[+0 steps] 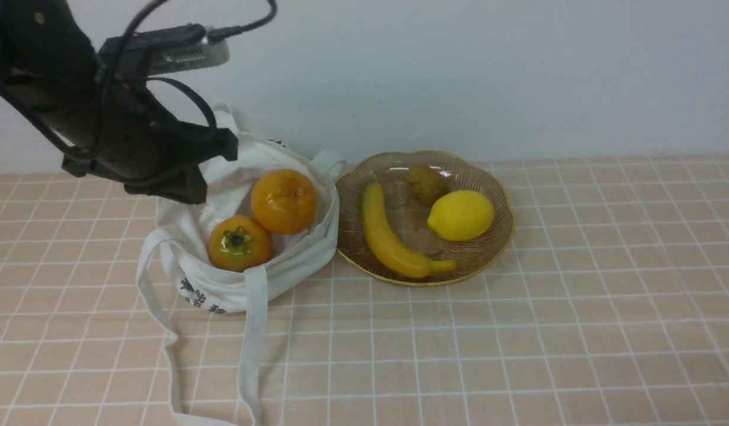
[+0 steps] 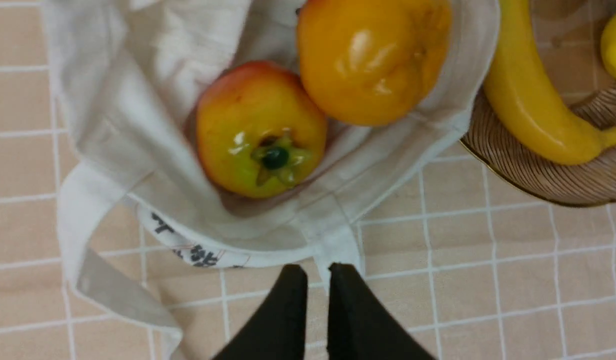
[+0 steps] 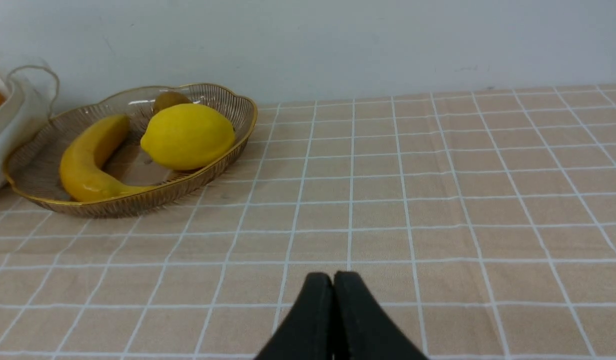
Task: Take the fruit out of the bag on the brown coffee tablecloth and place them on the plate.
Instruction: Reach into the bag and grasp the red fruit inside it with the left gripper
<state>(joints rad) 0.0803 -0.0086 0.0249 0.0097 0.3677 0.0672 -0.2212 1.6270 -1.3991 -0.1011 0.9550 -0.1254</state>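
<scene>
Front view: both fruits, the orange one [image 1: 284,200] and the red-orange one [image 1: 239,242], sit in the bag [image 1: 246,278] on the tablecloth [image 1: 518,331], just beside the plate [image 1: 500,242]; the left arm hangs over the bag. Left wrist view: the left gripper [image 2: 318,272] looks nearly closed, empty. Right wrist view: the right gripper [image 3: 333,280] is closed, empty.

This looks like a staged test bench in a lab rather than a lived-in room. A checked tablecloth [image 1: 518,331] meets a bare white wall [image 1: 459,71], and a cabled black robot arm [image 1: 92,118] hangs above.
</scene>
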